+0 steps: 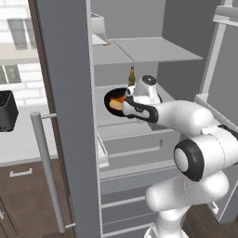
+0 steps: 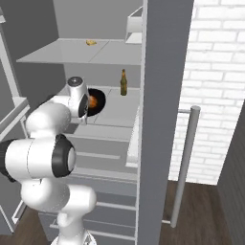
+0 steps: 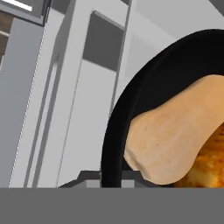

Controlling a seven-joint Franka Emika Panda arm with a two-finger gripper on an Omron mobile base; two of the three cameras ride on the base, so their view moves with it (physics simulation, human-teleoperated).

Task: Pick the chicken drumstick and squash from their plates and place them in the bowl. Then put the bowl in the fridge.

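1. fridge (image 1: 69, 116): tall grey cabinet standing open, its door edge at the left of the left base view with a long vertical bar handle (image 1: 46, 172); pale grey shelves and drawers inside.
2. upper shelf (image 1: 153, 49): a flat pale shelf bearing a small yellowish item (image 2: 91, 42) towards its far side.
3. bowl (image 1: 114, 103): round glossy black bowl, over the middle shelf inside the fridge, tilted so that its opening faces partly sideways; whether it rests on the shelf cannot be told.
4. squash (image 3: 170, 135): pale tan, smooth, lying inside the bowl against its near rim in the hand view.
5. chicken drumstick (image 3: 210, 168): orange-brown, rough-surfaced, in the bowl just beside and touching the squash, at the lower right of the hand view.
6. gripper (image 3: 111, 177): clenched on the rim of the bowl, one fingertip on either side of the black wall; the white arm reaches into the fridge from the near right.
7. bottle (image 1: 131, 76): a dark brown-green bottle, upright on the middle shelf, just beyond the bowl.
8. brick wall (image 2: 215, 72): white, to the right of the fridge in the right base view.
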